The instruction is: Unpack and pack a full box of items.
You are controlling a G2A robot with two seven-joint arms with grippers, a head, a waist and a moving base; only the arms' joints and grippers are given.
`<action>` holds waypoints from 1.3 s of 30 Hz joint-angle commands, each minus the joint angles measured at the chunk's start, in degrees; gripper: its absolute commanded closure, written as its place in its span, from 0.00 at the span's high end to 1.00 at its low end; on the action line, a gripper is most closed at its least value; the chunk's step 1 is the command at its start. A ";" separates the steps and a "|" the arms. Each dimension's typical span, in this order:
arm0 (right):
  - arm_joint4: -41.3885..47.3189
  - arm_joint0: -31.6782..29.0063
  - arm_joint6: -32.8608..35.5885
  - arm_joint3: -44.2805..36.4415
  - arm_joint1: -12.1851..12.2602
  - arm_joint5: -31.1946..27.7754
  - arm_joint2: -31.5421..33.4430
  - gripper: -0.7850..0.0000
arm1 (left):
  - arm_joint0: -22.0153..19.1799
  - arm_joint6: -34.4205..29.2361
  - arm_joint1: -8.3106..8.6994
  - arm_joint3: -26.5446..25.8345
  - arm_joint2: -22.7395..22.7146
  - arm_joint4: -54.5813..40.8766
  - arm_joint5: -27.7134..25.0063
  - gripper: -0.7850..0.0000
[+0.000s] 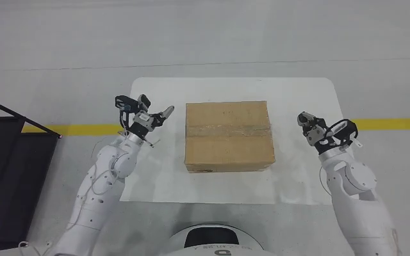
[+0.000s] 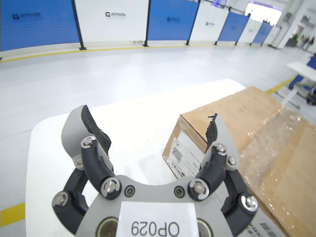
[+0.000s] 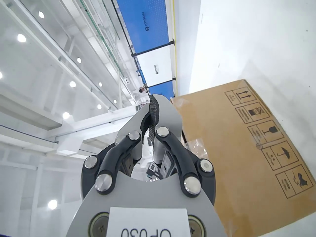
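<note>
Box (image 1: 229, 136) sits shut in the middle of the white surface (image 1: 295, 182), long side across the robot's front. Flaps down, clear tape (image 1: 229, 130) across the top seam, running end to end and wrinkled

Left hand (image 2: 149, 114): wide open, nothing in it. It hangs over the surface just beside the box's left end, not touching. Fingers (image 2: 96, 129) point away from the robot and slightly in toward the box. That end of the box carries a white label (image 2: 184, 157)

Right hand (image 3: 153, 99): fully closed, pads pressed together, nothing between them. It sits off the box's right end, clearly apart from it, over the right edge of the surface, tips aimed at the box. That end shows a column of printed handling symbols (image 3: 269, 146)

Both arms are bent in from the sides, with the box between the two hands

Around it: a yellow floor line (image 1: 70, 129) shows on both sides of the surface, a black frame (image 1: 19, 153) stands on the floor at the robot's far left, and blue and white barrier panels (image 2: 98, 13) fence the floor beyond
</note>
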 commanded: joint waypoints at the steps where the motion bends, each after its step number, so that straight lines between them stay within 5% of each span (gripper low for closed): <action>1: 1.53 2.38 1.78 4.12 -0.16 0.26 -0.89 0.34 | -0.08 -0.42 0.01 0.59 -0.51 -1.75 -0.21 1.00; 2: 2.18 3.23 2.99 5.74 -0.25 0.03 -1.35 0.95 | -0.08 -0.42 0.01 0.59 -0.51 -1.75 -0.21 1.00; 3: 2.43 3.44 3.54 6.28 -0.28 -0.08 -1.52 1.00 | -0.08 -0.42 0.01 0.59 -0.51 -1.75 -0.21 1.00; 4: 2.00 2.90 2.57 5.03 -0.23 0.11 -1.23 0.01 | -0.08 -0.46 0.01 0.67 -0.60 -2.40 -0.22 1.00; 6: 2.49 3.53 3.82 6.52 -0.29 -0.08 -1.56 0.11 | -0.08 -0.45 0.01 0.61 -0.52 -1.81 -0.22 1.00; 13: 2.42 3.44 3.54 6.28 -0.28 -0.09 -1.52 0.68 | -0.08 -0.42 0.01 0.59 -0.51 -1.75 -0.21 1.00; 18: 2.42 3.44 3.54 6.28 -0.28 -0.08 -1.52 0.92 | -0.08 -0.42 0.01 0.59 -0.51 -1.75 -0.21 1.00; 22: 2.42 3.44 3.54 6.28 -0.28 -0.08 -1.52 0.99 | -0.08 -0.42 0.01 0.59 -0.51 -1.75 -0.21 1.00; 39: 2.43 3.44 3.54 6.28 -0.28 -0.08 -1.52 1.00 | -0.08 -0.42 0.01 0.59 -0.51 -1.75 -0.21 1.00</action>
